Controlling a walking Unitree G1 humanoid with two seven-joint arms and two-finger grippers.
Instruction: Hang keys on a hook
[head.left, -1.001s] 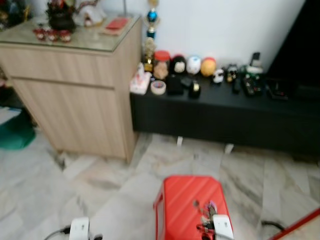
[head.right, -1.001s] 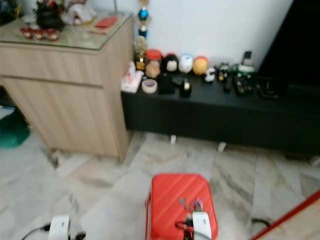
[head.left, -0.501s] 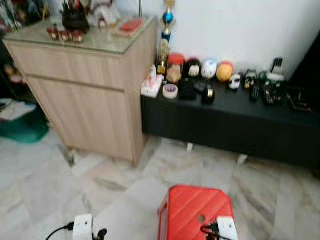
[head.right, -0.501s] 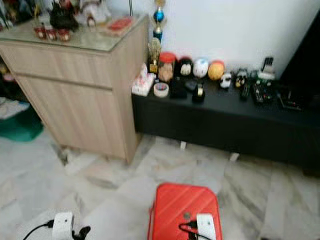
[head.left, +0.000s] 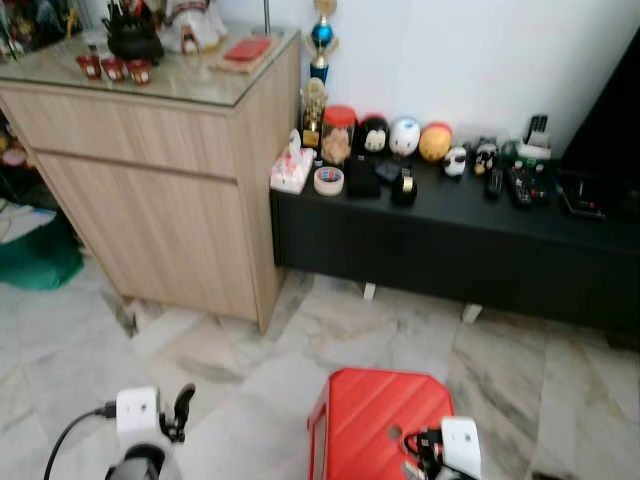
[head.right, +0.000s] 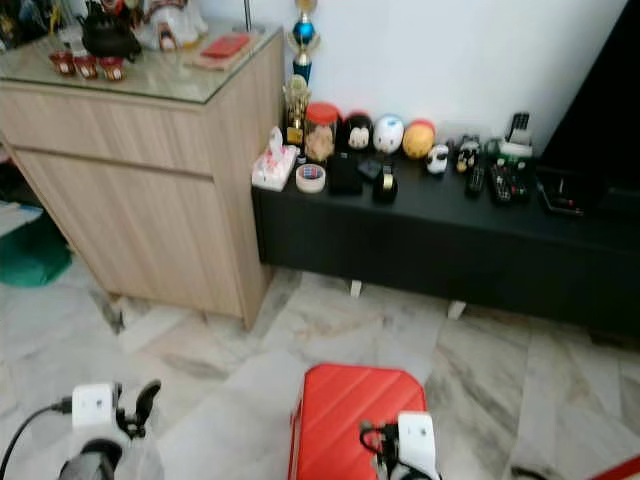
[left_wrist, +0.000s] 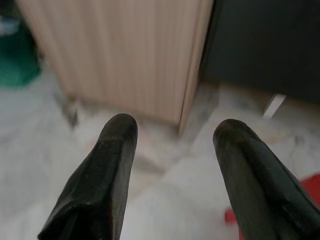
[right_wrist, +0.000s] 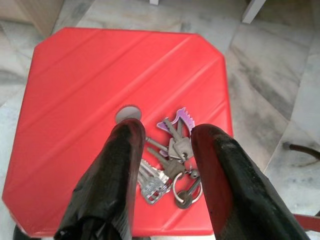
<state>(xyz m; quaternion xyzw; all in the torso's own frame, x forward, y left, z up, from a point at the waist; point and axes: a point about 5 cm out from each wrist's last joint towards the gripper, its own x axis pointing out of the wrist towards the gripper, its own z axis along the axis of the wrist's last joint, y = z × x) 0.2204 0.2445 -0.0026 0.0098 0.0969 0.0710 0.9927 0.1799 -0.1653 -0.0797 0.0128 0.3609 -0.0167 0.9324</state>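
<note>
A bunch of silver keys (right_wrist: 167, 162) with a purple tag lies flat on the red plastic stool (head.left: 375, 415), beside its round centre hole. My right gripper (right_wrist: 168, 134) hovers just above the keys, open, one black finger on either side of the bunch and nothing held. In the left eye view the right wrist (head.left: 458, 446) is over the stool's near right corner. My left gripper (left_wrist: 175, 127) is open and empty, high over the marble floor and pointing at the wooden cabinet's corner. It sits at the lower left (head.left: 180, 405).
A tall wooden cabinet (head.left: 160, 170) with a glass top stands at the left. A low black bench (head.left: 450, 235) along the white wall carries figurines, a tape roll and remotes. A green object (head.left: 35, 262) lies on the floor at far left. Marble floor (head.left: 250, 370) surrounds the stool.
The head camera has barely shifted, so the whole scene sits much the same. My left arm has risen further into view. My right gripper stays over the stool and now covers the keys.
</note>
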